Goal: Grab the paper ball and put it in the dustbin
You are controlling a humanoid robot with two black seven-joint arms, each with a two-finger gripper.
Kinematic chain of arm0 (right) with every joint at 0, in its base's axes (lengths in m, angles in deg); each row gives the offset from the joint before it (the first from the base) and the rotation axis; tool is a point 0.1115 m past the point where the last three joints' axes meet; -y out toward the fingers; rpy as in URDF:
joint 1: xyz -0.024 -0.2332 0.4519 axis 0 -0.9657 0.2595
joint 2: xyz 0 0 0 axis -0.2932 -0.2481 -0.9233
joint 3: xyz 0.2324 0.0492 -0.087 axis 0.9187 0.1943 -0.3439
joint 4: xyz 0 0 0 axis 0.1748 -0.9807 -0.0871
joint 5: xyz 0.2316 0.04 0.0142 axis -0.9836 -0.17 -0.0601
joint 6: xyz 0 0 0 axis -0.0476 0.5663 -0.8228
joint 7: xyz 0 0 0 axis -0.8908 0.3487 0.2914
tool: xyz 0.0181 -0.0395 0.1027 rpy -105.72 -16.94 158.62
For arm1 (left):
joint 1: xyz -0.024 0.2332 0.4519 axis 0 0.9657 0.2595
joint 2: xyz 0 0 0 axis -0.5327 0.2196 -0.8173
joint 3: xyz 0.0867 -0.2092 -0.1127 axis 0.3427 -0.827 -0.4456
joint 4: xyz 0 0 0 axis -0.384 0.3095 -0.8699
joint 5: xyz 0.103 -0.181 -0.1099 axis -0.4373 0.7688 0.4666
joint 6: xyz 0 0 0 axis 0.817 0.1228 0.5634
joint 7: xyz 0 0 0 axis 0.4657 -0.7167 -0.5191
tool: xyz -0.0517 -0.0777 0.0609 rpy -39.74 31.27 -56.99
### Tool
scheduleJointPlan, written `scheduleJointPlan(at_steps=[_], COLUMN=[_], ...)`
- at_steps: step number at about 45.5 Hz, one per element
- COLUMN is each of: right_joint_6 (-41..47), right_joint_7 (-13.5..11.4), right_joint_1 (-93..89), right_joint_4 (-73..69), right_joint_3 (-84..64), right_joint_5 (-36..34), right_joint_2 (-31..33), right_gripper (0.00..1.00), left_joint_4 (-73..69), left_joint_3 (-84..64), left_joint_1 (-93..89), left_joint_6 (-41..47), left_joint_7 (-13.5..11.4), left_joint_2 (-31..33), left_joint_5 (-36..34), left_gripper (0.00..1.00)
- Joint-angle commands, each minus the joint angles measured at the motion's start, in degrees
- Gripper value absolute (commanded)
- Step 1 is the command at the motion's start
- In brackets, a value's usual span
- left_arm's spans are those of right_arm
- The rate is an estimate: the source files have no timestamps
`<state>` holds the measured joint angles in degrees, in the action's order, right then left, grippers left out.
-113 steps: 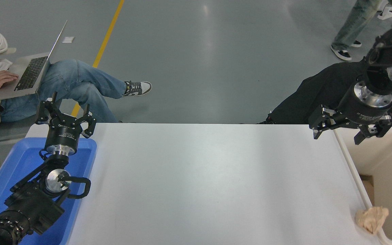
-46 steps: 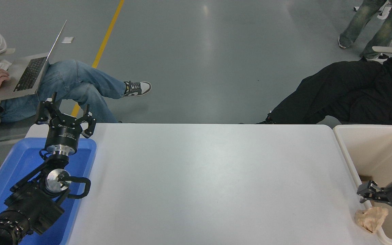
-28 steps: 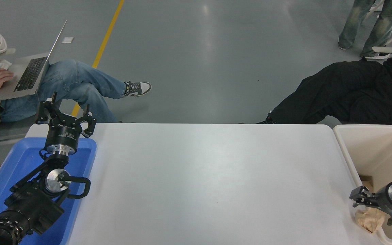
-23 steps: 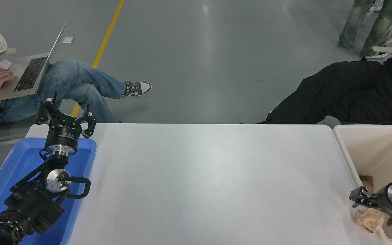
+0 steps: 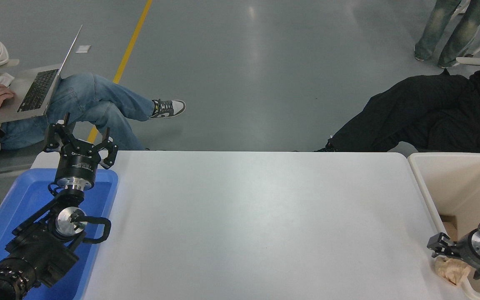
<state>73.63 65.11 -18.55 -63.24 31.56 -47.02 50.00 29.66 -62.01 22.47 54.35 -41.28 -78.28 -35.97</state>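
Note:
The paper ball (image 5: 449,271), a wrinkly tan wad, lies at the table's near right corner, against the dustbin's rim. The dustbin (image 5: 461,183) is a cream bin standing off the table's right edge. My right gripper (image 5: 456,261) comes in from the right edge and sits low over the ball, covering its upper part. Its fingers are spread, one on the ball's far left side and one on the bin side. My left gripper (image 5: 80,141) is open and parked above the far end of the blue tray.
A shallow blue tray (image 5: 13,208) lies at the table's left edge under the left arm. A person with a laptop (image 5: 36,89) sits at the far left. A person in black (image 5: 431,112) sits at the far right, behind the bin.
My right gripper came down from above the bin's far corner to the ball, then sank lower and slightly left over it. The ball has not moved. The left arm stayed still.

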Motion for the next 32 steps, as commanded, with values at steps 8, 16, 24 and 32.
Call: scheduleJointPlan(at_steps=[8, 16, 24, 32], right_joint_6=[-1.0, -1.0, -1.0, -1.0], right_joint_7=[-0.1, -0.1, 0.0, -0.1], right_joint_1=[-1.2, -0.8, -0.3, 0.7], right_joint_4=[-0.5, -0.6, -0.8, -0.8], right_joint_3=[0.7, 0.8, 0.8, 0.7], right_joint_5=[-8.1, -9.1, -9.4, -9.4], right_joint_2=[0.5, 0.5, 0.4, 0.7], right_gripper=[0.0, 0.0, 0.0, 0.0], left_joint_4=[-0.1, 0.0, 0.0, -0.1], left_joint_3=[0.0, 0.0, 0.0, 0.0], left_joint_1=[0.0, 0.0, 0.0, 0.0], left_joint_6=[0.0, 0.0, 0.0, 0.0], left_joint_7=[0.0, 0.0, 0.0, 0.0], left_joint_2=[-0.1, -0.1, -0.1, 0.0], left_joint_5=[0.0, 0.0, 0.0, 0.0], left_gripper=[0.99, 0.99, 0.99, 0.99])
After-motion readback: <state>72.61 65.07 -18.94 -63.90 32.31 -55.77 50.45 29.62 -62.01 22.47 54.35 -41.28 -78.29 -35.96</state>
